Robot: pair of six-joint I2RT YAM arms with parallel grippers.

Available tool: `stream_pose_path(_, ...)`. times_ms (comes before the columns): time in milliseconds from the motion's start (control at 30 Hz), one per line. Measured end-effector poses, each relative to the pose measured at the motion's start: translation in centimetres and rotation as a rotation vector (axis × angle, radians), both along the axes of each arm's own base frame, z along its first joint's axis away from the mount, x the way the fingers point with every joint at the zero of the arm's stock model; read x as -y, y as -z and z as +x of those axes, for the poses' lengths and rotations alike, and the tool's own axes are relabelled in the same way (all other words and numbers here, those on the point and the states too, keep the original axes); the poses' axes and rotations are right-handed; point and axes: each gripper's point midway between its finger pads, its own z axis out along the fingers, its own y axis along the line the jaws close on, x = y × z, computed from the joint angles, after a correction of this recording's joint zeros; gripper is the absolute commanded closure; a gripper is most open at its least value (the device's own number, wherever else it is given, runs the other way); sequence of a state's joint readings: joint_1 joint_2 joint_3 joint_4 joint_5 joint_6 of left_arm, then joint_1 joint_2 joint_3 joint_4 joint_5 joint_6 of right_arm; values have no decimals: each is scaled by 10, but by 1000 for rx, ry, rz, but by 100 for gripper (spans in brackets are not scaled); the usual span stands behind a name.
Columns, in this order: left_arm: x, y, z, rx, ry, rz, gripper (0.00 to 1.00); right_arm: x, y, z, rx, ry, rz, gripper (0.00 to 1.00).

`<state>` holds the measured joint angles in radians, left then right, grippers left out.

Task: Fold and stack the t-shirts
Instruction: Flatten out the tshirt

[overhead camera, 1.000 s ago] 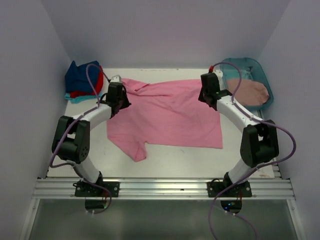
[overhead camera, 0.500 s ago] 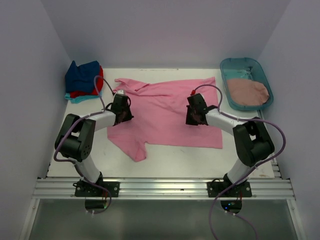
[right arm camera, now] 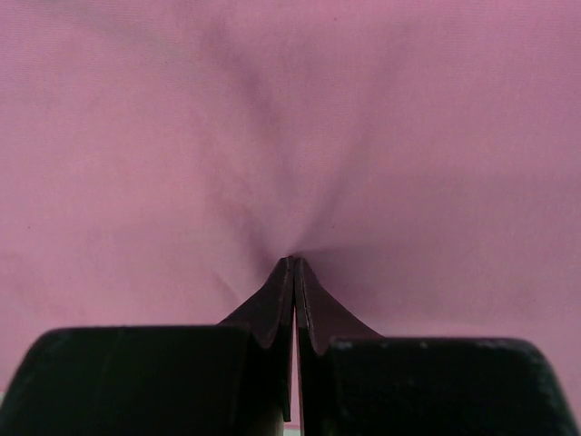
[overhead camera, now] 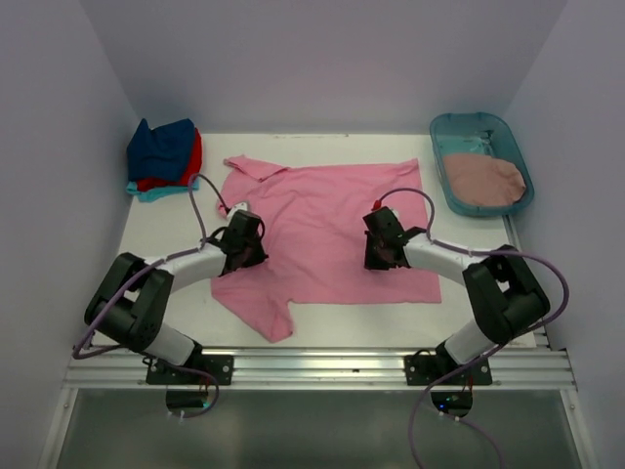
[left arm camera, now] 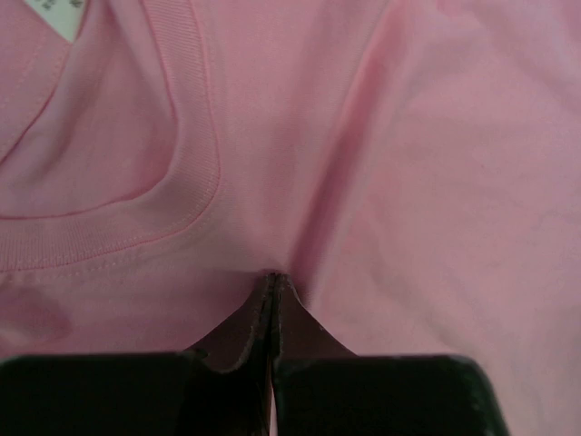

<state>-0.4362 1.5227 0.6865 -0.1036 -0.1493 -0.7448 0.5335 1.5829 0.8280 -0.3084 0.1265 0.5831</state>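
The bright pink t-shirt (overhead camera: 317,210) lies spread flat beneath both pincers, stretching across the gap between them; the left pincer (overhead camera: 244,242) is down on its collar end, the right pincer (overhead camera: 379,246) on the body of the shirt nearer the hem. Up close, the left pincer's fingers (left arm camera: 259,318) are squeezed together with a little ridge of pink cloth nipped at their tips, and creases run away from that spot; the ribbed collar (left arm camera: 195,173) curves just beyond the tips and off to their left, with a white label (left arm camera: 56,11) further out the same way. The right pincer is likewise pressed tight on a pinch of the cloth, with folds fanning out ahead of it.

Well beyond the left pincer and out to its left sits a pile of t-shirts (overhead camera: 161,156), navy blue over red and turquoise; well beyond the right pincer, off to its right, a dusty rose t-shirt (overhead camera: 483,181) lies inside a teal tub (overhead camera: 469,122); all of it rests on the white bench (overhead camera: 342,318).
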Motion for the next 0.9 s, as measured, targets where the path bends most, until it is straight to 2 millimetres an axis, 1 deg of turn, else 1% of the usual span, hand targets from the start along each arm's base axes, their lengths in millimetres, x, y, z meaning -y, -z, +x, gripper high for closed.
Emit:
stream_pose_path(33, 7, 0, -10, -10, 19, -5, 100, 0, 0, -8, -8, -4, -6, 100)
stream_pose_path(167, 24, 1, -45, -39, 78, -24, 100, 3, 1, -40, -36, -20, -14, 100)
stream_pose_path(233, 29, 0, -61, -65, 96, -24, 100, 7, 1, -57, -60, -27, -23, 100)
stream_pose_path(300, 32, 1, -78, -103, 116, -12, 100, 11, 1, -68, -80, -30, -37, 100)
stream_pose_path(433, 28, 0, -103, -162, 131, 33, 100, 24, 1, -84, -122, -23, -83, 100)
stream_pose_path(500, 21, -2, -109, -191, 118, 66, 100, 30, 0, -88, -133, -20, -103, 100)
stream_pose_path(533, 18, -7, -108, -193, 104, 85, 100, 32, -2, -89, -136, -18, -110, 100)
stream_pose_path(567, 15, -13, -105, -182, 92, 101, 100, 33, -5, -89, -135, -17, -123, 100)
stream_pose_path(600, 14, -23, -98, -160, 79, 116, 99, 34, -10, -85, -127, -15, -130, 100)
stream_pose_path(633, 16, -40, -84, -106, 59, 121, 92, 32, -16, -81, -113, -14, -132, 100)
stream_pose_path(667, 18, -53, -73, -61, 43, 123, 91, 30, -24, -73, -90, -12, -131, 100)
stream_pose_path(733, 23, -88, -43, 49, 9, 123, 84, 21, -42, -56, -32, -9, -111, 100)
stream_pose_path(767, 25, -106, -27, 100, -9, 120, 73, 17, -50, -48, -4, -7, -101, 100)
stream_pose_path(800, 24, -121, -11, 139, -30, 124, 65, 13, -60, -40, 24, -6, -89, 100)
stream_pose_path(833, 22, -132, 5, 168, -55, 120, 53, 9, -68, -34, 47, -5, -79, 93)
stream_pose_path(867, 18, -139, 23, 189, -85, 119, 48, 6, -74, -29, 64, -3, -71, 87)
stream_pose_path(900, 11, -142, 41, 201, -120, 123, 45, 5, -80, -25, 80, -2, -66, 80)
